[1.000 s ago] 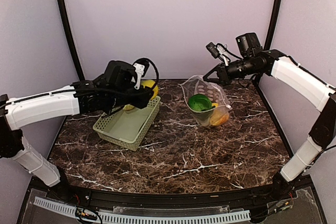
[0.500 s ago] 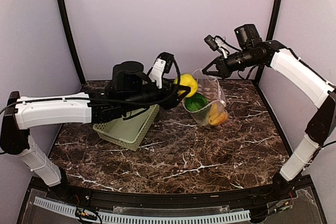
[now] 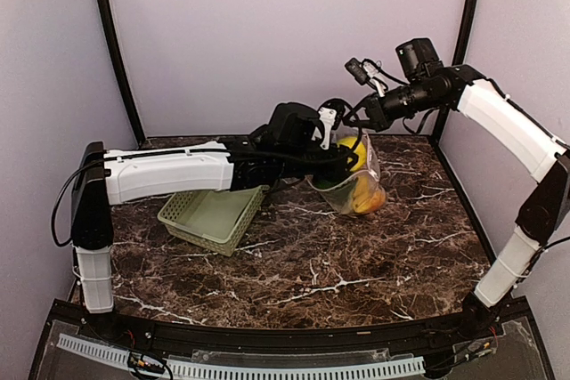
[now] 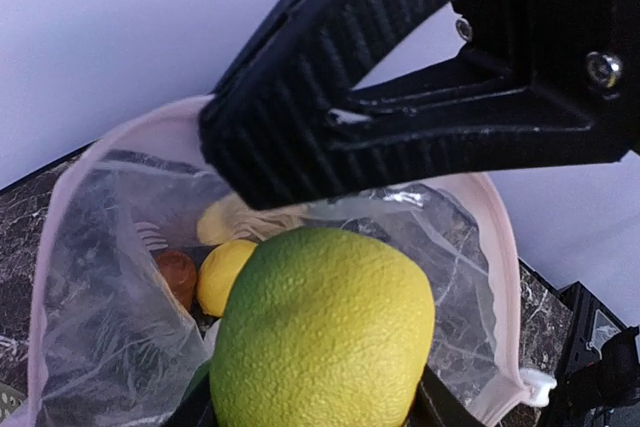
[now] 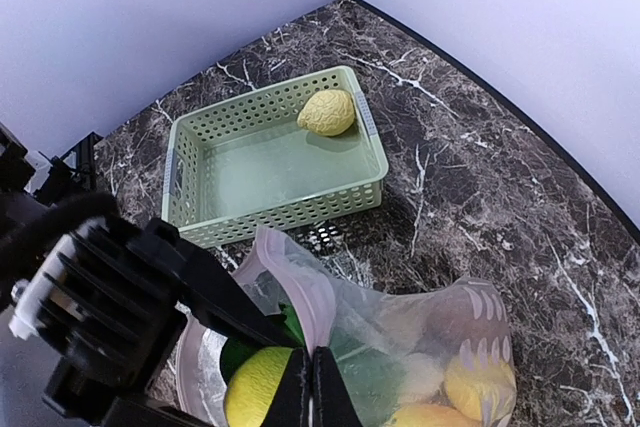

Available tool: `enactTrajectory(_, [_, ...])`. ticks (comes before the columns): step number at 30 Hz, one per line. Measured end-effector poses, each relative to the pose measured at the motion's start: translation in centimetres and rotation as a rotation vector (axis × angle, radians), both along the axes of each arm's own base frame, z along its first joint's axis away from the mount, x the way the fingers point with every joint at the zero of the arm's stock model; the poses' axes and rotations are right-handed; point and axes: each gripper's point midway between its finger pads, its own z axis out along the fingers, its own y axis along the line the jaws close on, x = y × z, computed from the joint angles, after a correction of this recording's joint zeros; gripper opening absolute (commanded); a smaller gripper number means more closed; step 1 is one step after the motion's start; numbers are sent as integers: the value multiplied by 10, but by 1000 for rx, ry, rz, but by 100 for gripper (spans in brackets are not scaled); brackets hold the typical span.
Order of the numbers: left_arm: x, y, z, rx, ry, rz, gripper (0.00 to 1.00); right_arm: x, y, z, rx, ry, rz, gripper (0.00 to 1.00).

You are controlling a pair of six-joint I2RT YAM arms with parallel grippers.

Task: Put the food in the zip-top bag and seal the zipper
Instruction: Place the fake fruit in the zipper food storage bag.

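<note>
The clear dotted zip-top bag (image 3: 361, 186) stands at the back right with its mouth open. My right gripper (image 5: 309, 387) is shut on its pinkish zipper (image 5: 300, 287) rim and holds it up. My left gripper (image 3: 347, 156) is shut on a yellow-green lemon (image 4: 325, 332) at the bag's mouth, partly inside it. The bag holds yellow pieces (image 5: 480, 382), a small orange-brown piece (image 4: 177, 272) and a green leafy piece (image 5: 375, 377). A tan knobbly potato (image 5: 328, 112) lies in the far corner of the basket.
The light green lattice basket (image 5: 375, 147) stands left of the bag, also in the top view (image 3: 191, 236), partly under my left arm. The back wall is close behind the bag.
My left arm has swung right from the basket to the bag's mouth with the lemon in it. My right gripper has raised the bag's rim a little.
</note>
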Motion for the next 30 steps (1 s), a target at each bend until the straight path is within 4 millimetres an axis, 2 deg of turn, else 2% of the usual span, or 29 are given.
enactTrajectory(3, [8,-5,-2,6,7,28,51,2,3,6,7,-5,0,0])
enactTrajectory(5, [13,-9,-3,7,8,43,66,4,4,9,11,-9,-1,0])
enactTrajectory(6, [15,-10,-4,12,7,45,78,5,5,9,11,-9,-1,0])
enactTrajectory(8, [17,-11,-6,14,10,56,84,5,5,9,9,-7,-3,0])
enactTrajectory(18, [14,-6,5,11,4,57,85,9,4,5,-7,-8,-17,0])
enactTrajectory(22, [1,5,10,5,15,28,83,11,4,1,-14,-3,-22,0])
enactTrajectory(27, [-21,21,36,-40,6,-21,82,15,4,-4,-23,2,-29,0])
enactTrajectory(30, [-35,39,50,-54,-12,-34,83,17,2,-4,-28,-1,-37,0])
